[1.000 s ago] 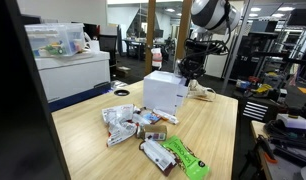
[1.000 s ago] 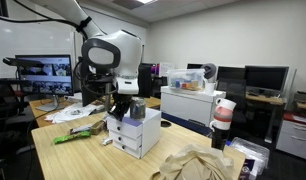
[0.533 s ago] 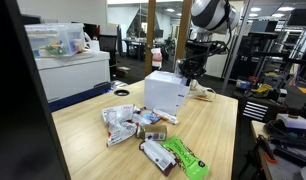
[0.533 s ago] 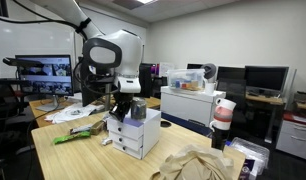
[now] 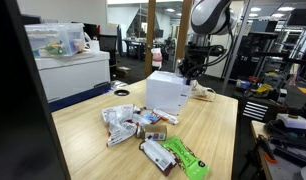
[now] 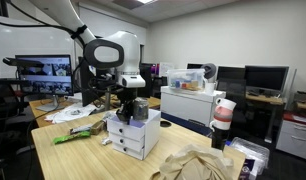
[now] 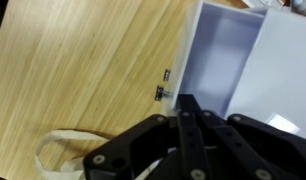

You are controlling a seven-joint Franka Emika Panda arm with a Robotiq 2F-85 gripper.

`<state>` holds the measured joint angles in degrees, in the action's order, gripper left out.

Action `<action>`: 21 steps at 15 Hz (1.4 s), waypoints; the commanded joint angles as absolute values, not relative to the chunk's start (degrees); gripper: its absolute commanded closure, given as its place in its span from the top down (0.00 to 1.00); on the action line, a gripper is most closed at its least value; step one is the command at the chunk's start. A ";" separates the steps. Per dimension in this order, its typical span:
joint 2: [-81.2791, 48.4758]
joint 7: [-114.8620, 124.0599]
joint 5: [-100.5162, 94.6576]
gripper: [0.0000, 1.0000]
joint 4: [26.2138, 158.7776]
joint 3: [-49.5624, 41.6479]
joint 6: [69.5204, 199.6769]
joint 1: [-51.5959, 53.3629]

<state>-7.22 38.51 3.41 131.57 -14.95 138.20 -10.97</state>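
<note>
My gripper is shut, its two black fingers pressed together with nothing between them. It hangs over the near edge of a white plastic drawer unit, next to a small black knob on the unit's front. In both exterior views the gripper is down at the front edge of the drawer unit on the wooden table. A narrow beige strap lies on the table below the gripper in the wrist view.
Snack packets and a green wrapper lie on the table in front of the drawer unit. A beige cloth sits near a table corner. A white cabinet with a plastic bin, monitors and office desks stand around.
The arm has shifted slightly, carrying the shut gripper a little across the front of the drawer unit. The unit's middle drawer has moved slightly.
</note>
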 commanded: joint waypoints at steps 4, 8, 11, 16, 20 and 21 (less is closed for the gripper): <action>-6.67 42.88 -4.62 0.00 134.77 -15.32 139.69 -9.97; -6.01 42.95 -4.87 0.00 136.46 -15.17 138.93 -10.18; -5.52 42.44 -4.34 0.00 135.87 -15.17 138.77 -10.48; -3.74 40.37 -2.58 0.00 137.61 -14.93 137.78 -10.71; -2.33 39.67 -1.84 0.00 139.26 -15.13 137.31 -11.15; -1.95 39.55 -1.65 0.00 139.67 -15.19 137.15 -11.29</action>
